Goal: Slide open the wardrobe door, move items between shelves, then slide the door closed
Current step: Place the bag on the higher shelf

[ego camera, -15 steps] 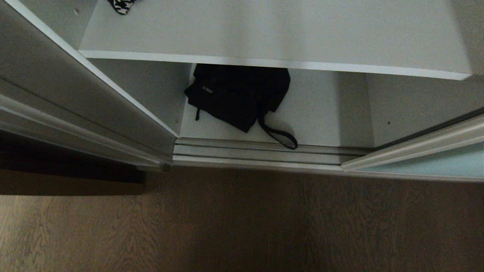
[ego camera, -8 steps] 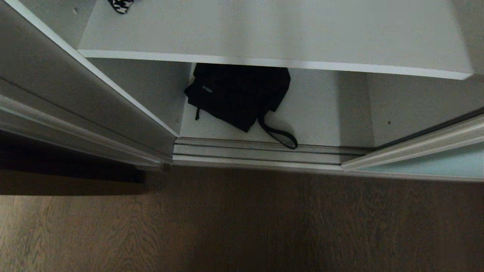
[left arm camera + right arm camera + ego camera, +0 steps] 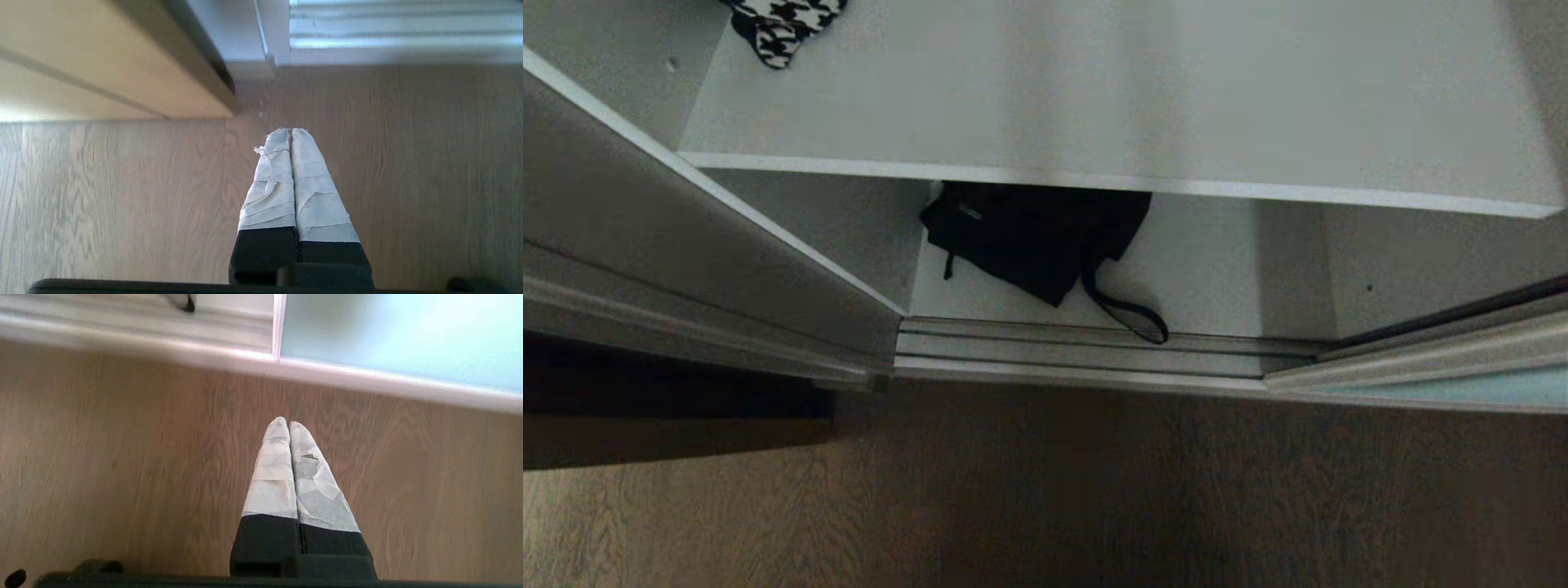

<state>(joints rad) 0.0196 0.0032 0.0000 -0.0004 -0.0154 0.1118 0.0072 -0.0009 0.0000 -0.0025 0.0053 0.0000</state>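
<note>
- Upper left of the head view: a black-and-white houndstooth cloth (image 3: 780, 24) lies at the back corner of the upper flat white-grey laminate shelf (image 3: 1111, 90), which otherwise looks bare.
- Left of the head view: the matching white-grey side wall (image 3: 686, 237) of the wardrobe slants down to the silver floor track (image 3: 1086, 347).
- Centre: the floppy black fabric bag (image 3: 1033, 233) lies on the lower white-grey shelf (image 3: 1209, 269), partly tucked under the upper board's front edge, its webbing strap (image 3: 1127, 314) trailing to the track.
- Lower right: the frosted pale blue-green glass sliding door in its thin silver frame (image 3: 1445, 384) stands slid to the right, so the compartment is open; the opening step looks done.
- Neither arm shows in the head view. In its wrist view the left pincer (image 3: 290, 132) hangs over the wood floor (image 3: 122, 196) with its taped fingers pressed together, holding nothing; the right pincer (image 3: 284, 422) is likewise closed and empty, near the door's bottom rail.
- Judgement: the bag looks not yet picked up, so moving it between shelves and closing the door both remain.
</note>
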